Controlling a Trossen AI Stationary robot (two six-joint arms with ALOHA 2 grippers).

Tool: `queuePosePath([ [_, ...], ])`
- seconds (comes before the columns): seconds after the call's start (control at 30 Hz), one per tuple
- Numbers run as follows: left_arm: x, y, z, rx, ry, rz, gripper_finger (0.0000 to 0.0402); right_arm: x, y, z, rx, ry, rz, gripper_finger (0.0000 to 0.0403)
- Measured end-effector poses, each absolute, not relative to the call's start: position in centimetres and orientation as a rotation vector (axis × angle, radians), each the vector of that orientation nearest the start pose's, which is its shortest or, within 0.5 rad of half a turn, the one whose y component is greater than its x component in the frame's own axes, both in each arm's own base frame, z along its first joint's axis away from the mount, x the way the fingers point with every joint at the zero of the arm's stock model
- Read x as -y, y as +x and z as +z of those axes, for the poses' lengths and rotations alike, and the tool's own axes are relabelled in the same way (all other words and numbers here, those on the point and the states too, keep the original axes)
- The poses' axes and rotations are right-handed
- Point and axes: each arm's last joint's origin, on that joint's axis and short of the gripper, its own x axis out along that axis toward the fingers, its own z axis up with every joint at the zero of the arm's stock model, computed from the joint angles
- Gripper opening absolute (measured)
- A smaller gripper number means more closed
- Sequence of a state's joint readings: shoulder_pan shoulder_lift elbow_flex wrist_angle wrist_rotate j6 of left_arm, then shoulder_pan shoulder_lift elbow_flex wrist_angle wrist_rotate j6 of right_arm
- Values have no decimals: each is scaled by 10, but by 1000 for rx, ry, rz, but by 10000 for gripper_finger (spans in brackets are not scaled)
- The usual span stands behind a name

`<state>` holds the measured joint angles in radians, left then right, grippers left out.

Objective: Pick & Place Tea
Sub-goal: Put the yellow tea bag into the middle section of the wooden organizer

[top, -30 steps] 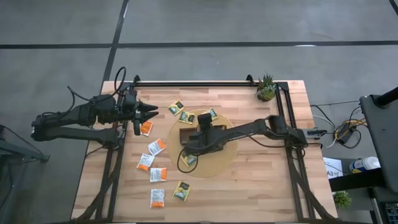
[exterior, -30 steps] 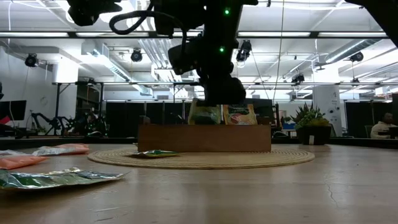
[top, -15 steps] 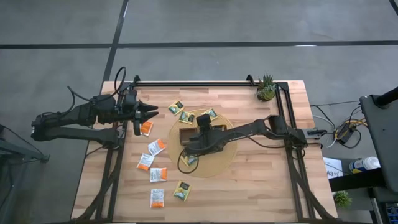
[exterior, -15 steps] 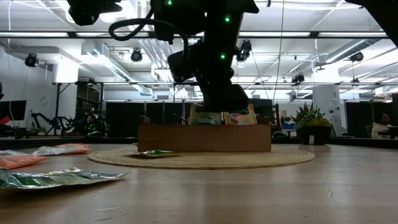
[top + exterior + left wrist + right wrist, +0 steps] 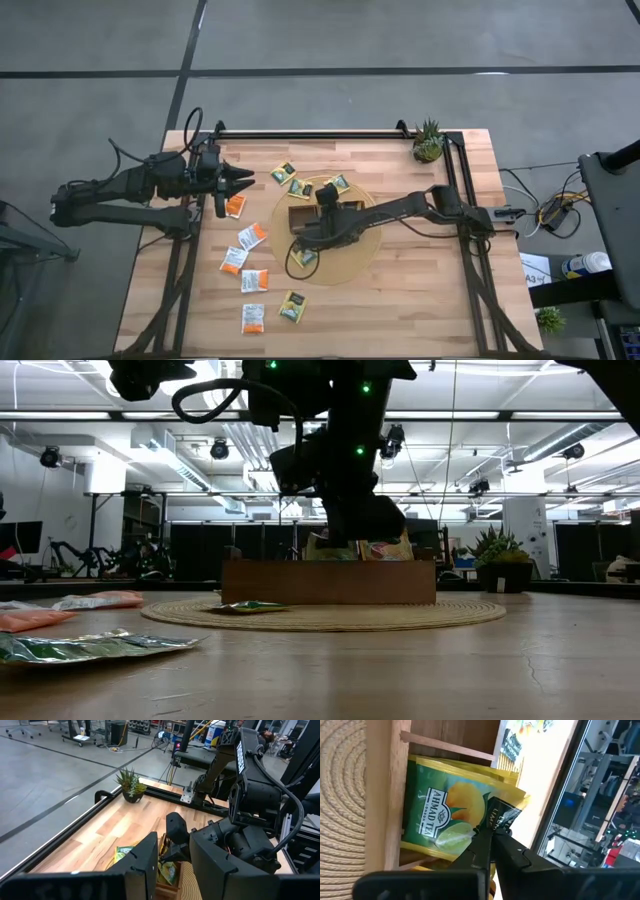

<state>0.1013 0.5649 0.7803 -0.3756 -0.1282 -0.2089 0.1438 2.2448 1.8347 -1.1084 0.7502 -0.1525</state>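
My right gripper (image 5: 325, 197) is over the brown wooden tray (image 5: 298, 214), which stands on a round woven mat (image 5: 352, 255). It is shut on a yellow-green tea sachet (image 5: 445, 815) in one of the tray's compartments. More yellow sachets (image 5: 512, 790) stand behind that one, and sachet tops (image 5: 385, 548) stick up above the tray wall (image 5: 330, 582). Several orange and green sachets (image 5: 251, 236) lie flat on the table's left half. My left gripper (image 5: 243, 180) hovers open over the table's left side, holding nothing. My right gripper has its shut fingertips (image 5: 481, 840) on the sachet next to its dark label end (image 5: 502, 816), which is crumpled up beside them. The fingers slant down from the table's right side. The sachet lies inside the compartment, its lower edge against the tray wall (image 5: 385, 795). The fingers hide the exact contact.
One green sachet (image 5: 305, 258) lies on the mat in front of the tray. A small potted plant (image 5: 428, 142) stands at the far right corner. Green sachets (image 5: 285, 172) lie just beyond the mat's far edge. Bare wood lies on the table's right half.
My right gripper has stayed over the tray and has rolled and tipped a little, with the sachet under its fingers.
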Motion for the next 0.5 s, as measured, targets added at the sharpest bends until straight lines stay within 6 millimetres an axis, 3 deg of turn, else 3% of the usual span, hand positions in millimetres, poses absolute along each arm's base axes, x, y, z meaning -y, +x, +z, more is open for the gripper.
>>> queuePosePath([
  [0.5,-16,118,340,-136,-205,245,108,-42,436,180,-1435,-844,-395,102],
])
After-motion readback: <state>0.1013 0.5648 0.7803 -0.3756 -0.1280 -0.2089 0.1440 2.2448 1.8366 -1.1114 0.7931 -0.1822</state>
